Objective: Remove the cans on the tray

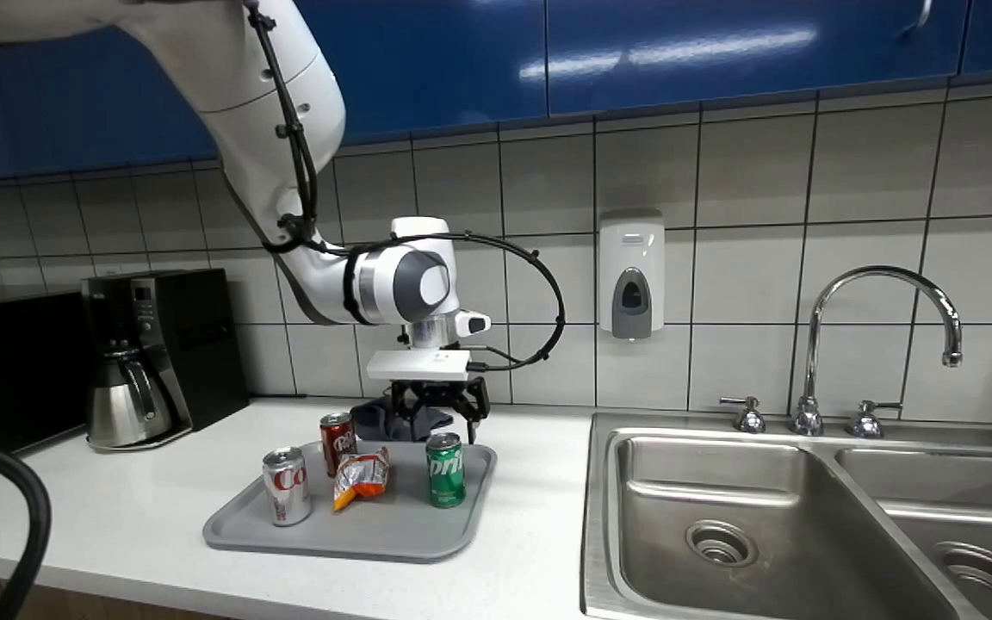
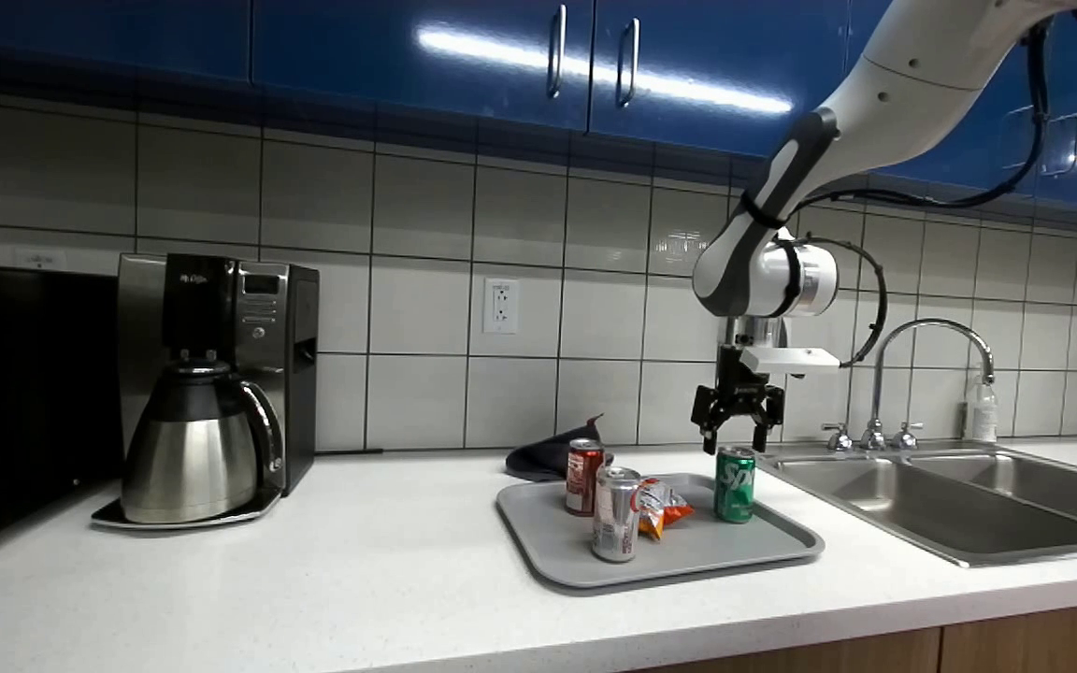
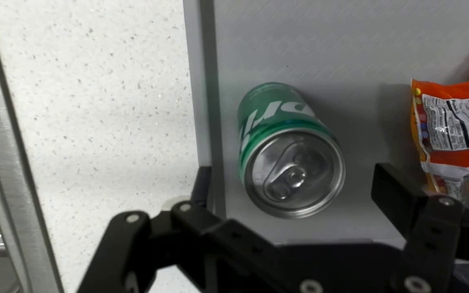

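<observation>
A grey tray [image 1: 401, 534] lies on the white counter and also shows in an exterior view [image 2: 688, 556]. On it stand three upright cans: a green Sprite can [image 1: 446, 474], a silver Coke can [image 1: 287, 489] and a dark red Dr Pepper can [image 1: 338, 443]. My gripper [image 1: 443, 432] is open and empty, above and slightly behind the Sprite can. In the wrist view the Sprite can [image 3: 273, 110] shows between the spread fingers [image 3: 293, 173], touching neither. The other two cans are out of the wrist view.
An orange snack bag [image 1: 362, 475] lies on the tray between the cans. A dark cloth [image 2: 548, 455] lies behind the tray by the wall. A double sink [image 1: 720, 482] with a faucet is beside the tray. A coffee maker [image 2: 211, 402] stands at the far side.
</observation>
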Controlling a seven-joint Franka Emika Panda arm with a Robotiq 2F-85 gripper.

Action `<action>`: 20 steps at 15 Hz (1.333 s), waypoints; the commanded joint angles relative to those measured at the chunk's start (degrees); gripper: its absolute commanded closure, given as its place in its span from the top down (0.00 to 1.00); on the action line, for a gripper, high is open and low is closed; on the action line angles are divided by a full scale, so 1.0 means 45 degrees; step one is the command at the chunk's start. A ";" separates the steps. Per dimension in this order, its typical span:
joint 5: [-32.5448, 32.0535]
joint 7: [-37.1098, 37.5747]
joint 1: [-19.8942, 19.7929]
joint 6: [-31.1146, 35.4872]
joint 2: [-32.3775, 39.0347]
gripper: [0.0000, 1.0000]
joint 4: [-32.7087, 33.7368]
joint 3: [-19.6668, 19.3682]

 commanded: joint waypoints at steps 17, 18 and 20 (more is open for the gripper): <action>-0.0885 0.0389 0.0053 0.0269 0.0645 0.83 0.0057 -0.0006; -0.0908 0.0355 0.0049 0.0312 0.0639 0.74 0.0033 -0.0002; -0.0947 0.0310 0.0036 0.0380 0.0616 0.58 -0.0001 0.0007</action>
